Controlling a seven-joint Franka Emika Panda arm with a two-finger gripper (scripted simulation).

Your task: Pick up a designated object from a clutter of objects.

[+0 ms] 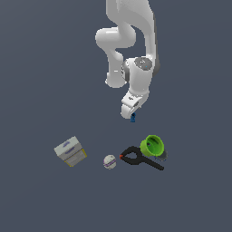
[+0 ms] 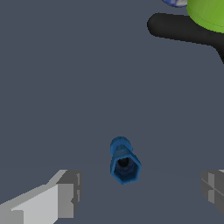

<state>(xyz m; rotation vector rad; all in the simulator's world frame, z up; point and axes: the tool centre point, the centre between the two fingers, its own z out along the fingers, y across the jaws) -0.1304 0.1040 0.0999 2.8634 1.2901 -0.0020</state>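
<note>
The designated object, a tiny blue peg point(image 2: 124, 161) with a knobbed end, lies on the grey floor; in the exterior view the peg point(image 1: 132, 118) shows just under the hand. My gripper point(image 2: 140, 190) is open, and its grey fingers point(image 2: 65, 192) stand well apart on either side of the peg without touching it. In the exterior view the gripper point(image 1: 131, 112) hangs from the white arm, directly over the peg. The rest of the clutter of objects lies apart from it, toward the front.
A grey-white box with a yellow edge point(image 1: 70, 151) sits at the exterior view's left. A small white ball point(image 1: 109, 161), a black looped tool with a red tip point(image 1: 140, 159) and a bright green cup point(image 1: 152, 146) lie in a row beside it.
</note>
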